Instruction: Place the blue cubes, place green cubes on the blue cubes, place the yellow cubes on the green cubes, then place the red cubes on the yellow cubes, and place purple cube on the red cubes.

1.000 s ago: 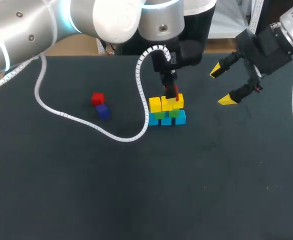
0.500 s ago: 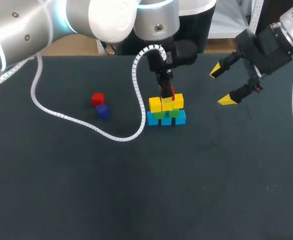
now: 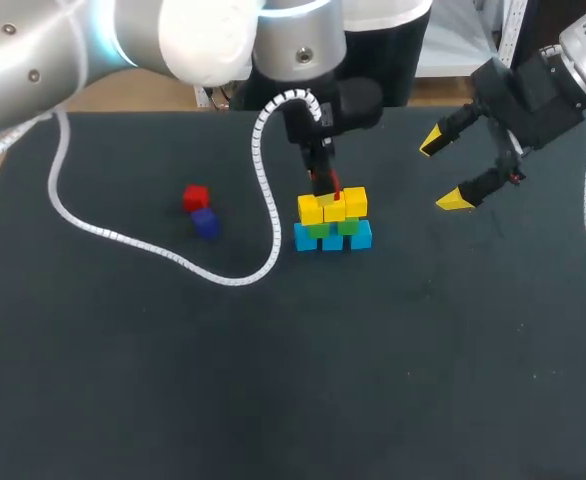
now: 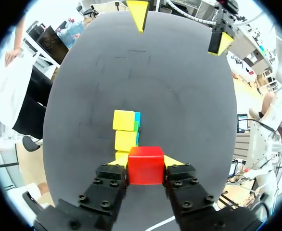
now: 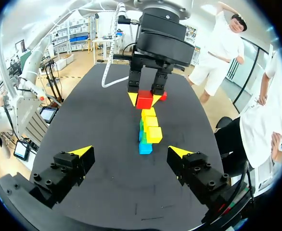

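My left end effector (image 4: 146, 162) is clamped on a red cube (image 4: 146, 166), one finger pressed to each side and the yellow tips showing just past its lower corners. It hangs over the stack near the middle of the bench (image 3: 273, 380). In the left wrist view the cube sits above the nearest of the yellow cubes (image 4: 125, 140) and covers part of it. I cannot tell whether the two touch.

The stack has three layers. The blue cubes (image 3: 333, 240) form a row of three on the bench, with the green cubes (image 3: 318, 230) on top of them. The yellow cubes lie in a line of three across the green ones. From the right wrist the whole stack runs straight away from that camera, and the held cube is at its far end.

My right end effector (image 3: 451, 170) hangs to the right of the stack, well apart from it. Its fingers are spread wide with nothing between them.

Off to the left, well apart from the stack, a second red cube (image 3: 196, 198) rests on the bench. The purple cube (image 3: 205, 223), which looks dark blue-violet, sits just beside it on the near side. A white coiled cable (image 3: 123, 240) from my left arm loops across the bench, passing just in front of those two cubes and curling up beside the stack's left end.
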Available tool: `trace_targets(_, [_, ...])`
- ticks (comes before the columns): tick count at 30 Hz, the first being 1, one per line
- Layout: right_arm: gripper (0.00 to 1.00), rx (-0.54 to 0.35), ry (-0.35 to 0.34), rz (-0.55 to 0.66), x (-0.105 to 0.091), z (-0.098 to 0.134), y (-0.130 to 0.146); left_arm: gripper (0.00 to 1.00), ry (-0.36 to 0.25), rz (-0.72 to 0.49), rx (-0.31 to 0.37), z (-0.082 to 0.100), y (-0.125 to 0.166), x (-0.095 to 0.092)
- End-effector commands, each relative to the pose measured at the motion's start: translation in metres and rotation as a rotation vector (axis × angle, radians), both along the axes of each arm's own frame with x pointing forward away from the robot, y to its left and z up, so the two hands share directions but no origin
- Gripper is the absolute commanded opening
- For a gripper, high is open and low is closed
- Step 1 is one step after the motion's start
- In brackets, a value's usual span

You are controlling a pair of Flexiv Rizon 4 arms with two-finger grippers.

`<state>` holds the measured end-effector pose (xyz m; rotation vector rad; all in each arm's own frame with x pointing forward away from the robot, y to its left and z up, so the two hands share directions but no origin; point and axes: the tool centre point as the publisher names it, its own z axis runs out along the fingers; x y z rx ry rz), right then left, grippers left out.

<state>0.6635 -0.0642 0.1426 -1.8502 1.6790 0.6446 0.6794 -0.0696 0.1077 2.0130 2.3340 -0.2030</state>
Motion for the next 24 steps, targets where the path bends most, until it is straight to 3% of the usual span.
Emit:
trace_targets(1, [1.00,0.001,0.000,0.001,0.000,0.000,0.000,0.00,-0.013,0.000,-0.008,0.002,0.004,-0.002])
trace_targets(11, [1.00,0.001,0.000,0.001,0.000,0.000,0.000,0.00,-0.030,0.015,-0.024,0.007,0.015,-0.010])
trace_targets(24, [1.00,0.001,0.000,0.001,0.000,0.000,0.000,0.00,-0.034,0.010,0.007,0.015,0.016,-0.029])
